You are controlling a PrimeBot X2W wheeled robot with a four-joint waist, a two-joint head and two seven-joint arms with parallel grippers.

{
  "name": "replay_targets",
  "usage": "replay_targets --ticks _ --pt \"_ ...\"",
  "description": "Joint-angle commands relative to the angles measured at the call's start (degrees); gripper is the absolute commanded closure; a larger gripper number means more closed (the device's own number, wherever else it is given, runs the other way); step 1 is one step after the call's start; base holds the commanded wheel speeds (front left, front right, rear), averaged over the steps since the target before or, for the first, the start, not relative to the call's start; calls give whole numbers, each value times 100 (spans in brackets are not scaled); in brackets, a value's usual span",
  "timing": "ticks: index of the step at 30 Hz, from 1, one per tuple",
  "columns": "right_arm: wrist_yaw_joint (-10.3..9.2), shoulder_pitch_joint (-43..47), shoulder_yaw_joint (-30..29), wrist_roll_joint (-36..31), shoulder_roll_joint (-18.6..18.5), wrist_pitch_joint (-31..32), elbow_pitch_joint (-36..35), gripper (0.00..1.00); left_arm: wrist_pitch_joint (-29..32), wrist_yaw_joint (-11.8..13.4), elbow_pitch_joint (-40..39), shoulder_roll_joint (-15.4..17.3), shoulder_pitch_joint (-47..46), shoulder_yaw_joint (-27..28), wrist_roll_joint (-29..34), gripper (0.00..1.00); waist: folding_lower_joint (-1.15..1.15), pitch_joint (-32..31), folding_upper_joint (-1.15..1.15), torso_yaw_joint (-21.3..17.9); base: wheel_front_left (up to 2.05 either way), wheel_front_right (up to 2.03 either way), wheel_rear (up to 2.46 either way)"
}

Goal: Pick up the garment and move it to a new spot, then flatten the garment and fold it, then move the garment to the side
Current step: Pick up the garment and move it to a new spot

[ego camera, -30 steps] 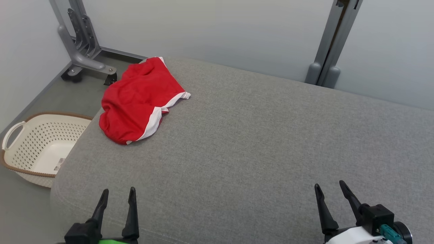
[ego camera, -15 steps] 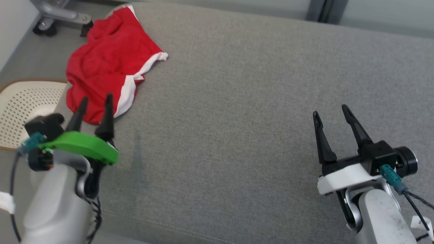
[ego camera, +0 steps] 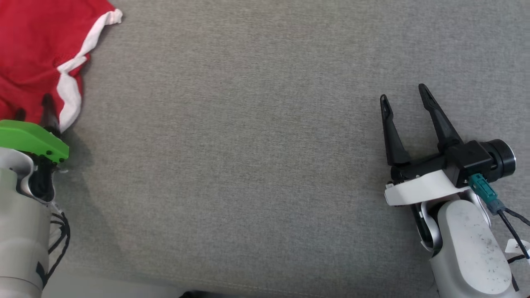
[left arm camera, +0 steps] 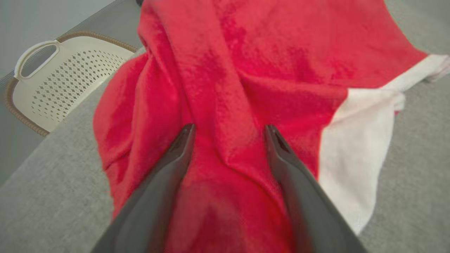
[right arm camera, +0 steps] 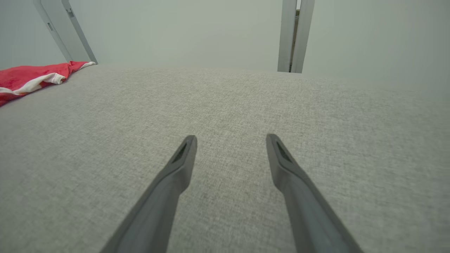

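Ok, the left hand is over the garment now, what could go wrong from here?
1. The open left hand straddles one raised fold of the red garment; closing there may catch only that layer, so it lifts bunched.
2. The garment lies near the edge of the grey surface, beside the basket; a nudge could slide it off.

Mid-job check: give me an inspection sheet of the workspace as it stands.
Surface: grey fabric top, smooth.
Job's things: red garment with white trim, crumpled near the top's left edge, not folded.
Clutter: nothing seen.
Grippers: left gripper over the garment, jaws open, contact unclear; right gripper above bare fabric, jaws open, holding nothing.
Cables: black cable at the right wrist; black wires by the left arm.
Surroundings: white basket on the floor beside the top; pale wall and grey posts behind.
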Motion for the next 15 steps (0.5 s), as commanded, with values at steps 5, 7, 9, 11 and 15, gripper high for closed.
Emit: replay_targets --ticks 5,7,9,11,15 --pt "-12 201 -130 117 -33 16 143 0 -24 -23 277 80 -123 -138 -36 100 -1 -37 0 -401 0 0 0" --pt "-11 311 -166 158 -13 16 169 0 -79 -26 72 108 -103 -283 14 100 -1 -205 0 -368 0 0 0" --pt "-11 406 -187 218 3 15 187 0 -51 -28 -356 60 -20 -529 -52 100 -1 -411 0 -333 0 0 0" --pt "-11 503 -201 295 13 15 188 0 71 -23 -870 150 113 -738 -211 100 -1 -632 0 -311 0 0 0" --pt "-10 673 -149 481 33 9 192 0 422 -23 -2216 343 403 -1285 -505 100 -1 -1116 0 -338 0 0 0"
